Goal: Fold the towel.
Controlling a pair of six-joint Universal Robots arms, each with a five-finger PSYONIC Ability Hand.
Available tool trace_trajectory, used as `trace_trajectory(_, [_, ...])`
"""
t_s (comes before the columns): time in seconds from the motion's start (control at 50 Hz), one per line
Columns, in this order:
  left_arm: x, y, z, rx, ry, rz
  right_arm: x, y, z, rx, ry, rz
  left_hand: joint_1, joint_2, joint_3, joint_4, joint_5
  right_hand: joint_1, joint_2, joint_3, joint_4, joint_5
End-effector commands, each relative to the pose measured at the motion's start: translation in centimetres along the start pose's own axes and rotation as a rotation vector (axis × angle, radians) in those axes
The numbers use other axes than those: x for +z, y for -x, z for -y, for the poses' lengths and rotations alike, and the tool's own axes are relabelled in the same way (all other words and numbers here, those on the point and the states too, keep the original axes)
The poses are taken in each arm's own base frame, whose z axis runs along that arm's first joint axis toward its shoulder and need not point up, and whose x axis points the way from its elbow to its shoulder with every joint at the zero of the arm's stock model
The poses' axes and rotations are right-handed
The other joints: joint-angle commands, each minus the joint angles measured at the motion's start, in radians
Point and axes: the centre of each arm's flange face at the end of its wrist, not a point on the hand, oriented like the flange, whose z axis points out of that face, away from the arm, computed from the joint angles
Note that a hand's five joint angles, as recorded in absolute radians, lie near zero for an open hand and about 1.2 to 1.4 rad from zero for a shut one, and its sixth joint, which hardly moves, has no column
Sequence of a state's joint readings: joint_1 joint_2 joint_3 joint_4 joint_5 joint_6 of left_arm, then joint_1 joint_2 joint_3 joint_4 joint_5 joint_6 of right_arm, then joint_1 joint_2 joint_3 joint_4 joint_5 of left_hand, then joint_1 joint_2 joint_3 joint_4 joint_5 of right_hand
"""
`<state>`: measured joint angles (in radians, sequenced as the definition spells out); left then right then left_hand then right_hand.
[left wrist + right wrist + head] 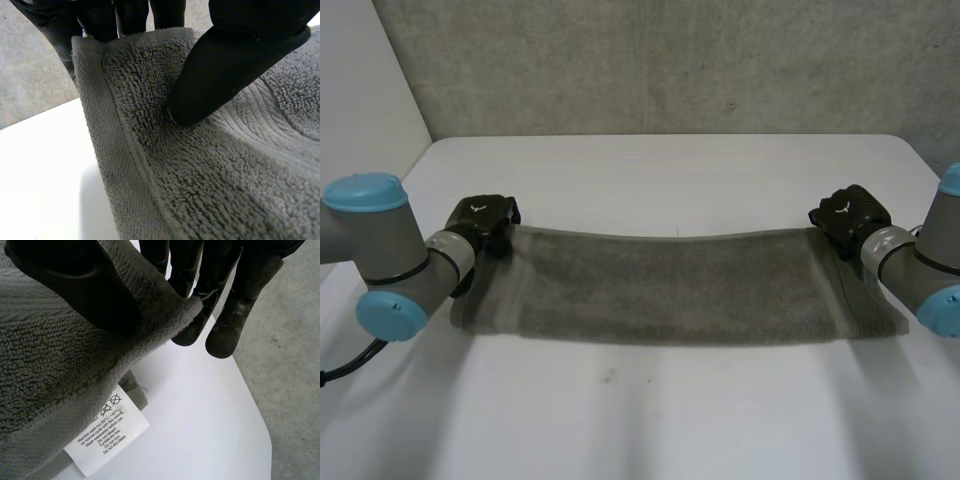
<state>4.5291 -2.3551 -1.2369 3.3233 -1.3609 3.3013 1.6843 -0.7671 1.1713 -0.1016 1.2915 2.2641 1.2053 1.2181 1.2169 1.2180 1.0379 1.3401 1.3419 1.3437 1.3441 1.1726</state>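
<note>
White table (pixel 650 420) in front | grey towel (pixel 670 290) stretched across it, near edge on the tabletop | white care label (pixel 107 437) under its right end | left hand (pixel 480 222) and right hand (pixel 848 215) each pinch a far corner between thumb and fingers | concrete wall (pixel 670 60) behind

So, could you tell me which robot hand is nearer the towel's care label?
Right. The right robot hand pinches the towel corner beside the care label; the left robot hand pinches the opposite end.
</note>
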Motion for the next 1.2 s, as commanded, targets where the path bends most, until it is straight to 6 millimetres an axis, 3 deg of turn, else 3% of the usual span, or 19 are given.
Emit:
trace_trajectory(0.02, [0.9, 0.2, -0.3, 0.002, -0.008, 0.006, 1.2, 0.0, -0.2, -0.006, -0.021, -0.011, 0.191, 0.178, 0.179, 0.178, 0.184, -0.187, -0.189, -0.191, -0.191, -0.194])
trace_trajectory(0.04, [1.1, 0.2, -0.2, 0.003, -0.012, 0.009, 1.5, -0.2, 0.0, -0.009, -0.030, -0.022, -0.047, -0.060, -0.059, -0.060, -0.054, -1.166, -1.167, -1.169, -1.170, -1.173])
trace_trajectory(0.06, [1.2, 0.3, 0.0, 0.006, -0.021, 0.013, 1.5, -0.2, 0.0, -0.009, -0.030, -0.023, -0.979, -0.992, -0.991, -0.992, -0.987, -1.166, -1.167, -1.169, -1.170, -1.173])
trace_trajectory(0.12, [1.2, 0.4, 0.4, 0.007, -0.033, 0.015, 1.5, -1.2, 0.9, 0.002, -0.062, -0.054, -0.889, -0.902, -0.901, -0.902, -0.896, -1.166, -1.167, -1.169, -1.170, -1.173])
trace_trajectory(0.16, [0.9, 0.4, 1.3, 0.003, -0.052, 0.019, 1.2, -2.2, 1.8, 0.026, -0.080, -0.079, -1.031, -1.044, -1.042, -1.043, -1.038, -1.166, -1.167, -1.169, -1.170, -1.173])
trace_trajectory(0.2, [0.6, 0.3, 2.4, 0.008, -0.074, 0.020, -0.5, -4.9, 4.3, 0.100, -0.126, -0.141, -1.031, -1.044, -1.042, -1.043, -1.038, -1.166, -1.167, -1.169, -1.170, -1.173])
trace_trajectory(0.26, [-1.0, 0.1, 4.5, 0.012, -0.110, 0.022, -1.5, -6.0, 5.2, 0.147, -0.139, -0.166, -1.031, -1.044, -1.042, -1.043, -1.038, -1.166, -1.167, -1.169, -1.170, -1.173])
trace_trajectory(0.3, [-2.0, 0.0, 5.0, 0.012, -0.113, 0.023, -3.8, -7.2, 6.8, 0.219, -0.163, -0.188, -1.031, -1.044, -1.042, -1.043, -1.038, -1.166, -1.167, -1.169, -1.170, -1.173])
trace_trajectory(0.4, [-5.3, -0.3, 6.4, 0.015, -0.131, 0.030, -7.4, -6.8, 7.8, 0.267, -0.159, -0.174, -1.031, -1.044, -1.042, -1.043, -1.038, -1.166, -1.167, -1.169, -1.170, -1.173])
trace_trajectory(0.48, [-8.6, -0.4, 6.2, 0.012, -0.130, 0.047, -9.1, -5.4, 6.8, 0.283, -0.108, -0.148, -1.031, -1.044, -1.042, -1.043, -1.038, -1.166, -1.167, -1.169, -1.170, -1.173])
trace_trajectory(0.58, [-11.8, -0.8, 4.6, 0.010, -0.132, 0.060, -11.6, -2.7, 2.8, 0.340, 0.038, -0.093, -1.031, -1.044, -1.042, -1.043, -1.038, -1.166, -1.167, -1.169, -1.170, -1.173])
trace_trajectory(0.72, [-13.0, -1.1, 3.1, 0.011, -0.146, 0.070, -13.1, 0.3, -0.4, 0.400, 0.129, -0.004, -1.031, -1.044, -1.042, -1.043, -1.038, -0.953, -0.955, -0.957, -0.957, -0.960])
trace_trajectory(0.82, [-13.1, -0.8, 2.2, 0.010, -0.153, 0.088, -12.5, 1.4, -2.0, 0.425, 0.132, 0.051, -1.031, -1.044, -1.042, -1.043, -1.038, -0.789, -0.791, -0.792, -0.793, -0.796])
trace_trajectory(1.0, [-13.1, -0.9, 1.6, 0.016, -0.174, 0.090, -11.2, 1.8, -3.8, 0.397, 0.125, 0.034, -1.031, -1.044, -1.042, -1.043, -1.038, -0.603, -0.605, -0.607, -0.607, -0.610])
trace_trajectory(1.06, [-13.2, -1.1, 1.5, 0.015, -0.170, 0.085, -10.6, 1.8, -4.3, 0.356, 0.109, 0.017, -1.031, -1.044, -1.042, -1.043, -1.038, -0.339, -0.341, -0.343, -0.343, -0.346])
trace_trajectory(1.08, [-13.2, -1.1, 1.5, 0.015, -0.170, 0.085, -10.3, 1.7, -4.5, 0.337, 0.101, 0.006, -1.031, -1.044, -1.042, -1.043, -1.038, -0.104, -0.105, -0.107, -0.108, -0.111])
trace_trajectory(1.1, [-13.3, -1.2, 1.4, 0.015, -0.167, 0.081, -10.0, 1.3, -4.9, 0.319, 0.104, -0.018, -1.031, -1.044, -1.042, -1.043, -1.038, 0.055, 0.053, 0.051, 0.051, 0.048])
trace_trajectory(1.16, [-13.4, -1.4, 1.2, 0.015, -0.162, 0.076, -9.8, 0.6, -5.5, 0.300, 0.120, -0.045, -1.031, -1.044, -1.042, -1.043, -1.038, 0.056, 0.054, 0.053, 0.052, 0.049])
trace_trajectory(1.2, [-13.4, -1.5, 1.2, 0.015, -0.162, 0.074, -9.8, -1.3, -6.9, 0.268, 0.169, -0.118, -1.031, -1.044, -1.042, -1.043, -1.038, 0.056, 0.054, 0.053, 0.052, 0.049])
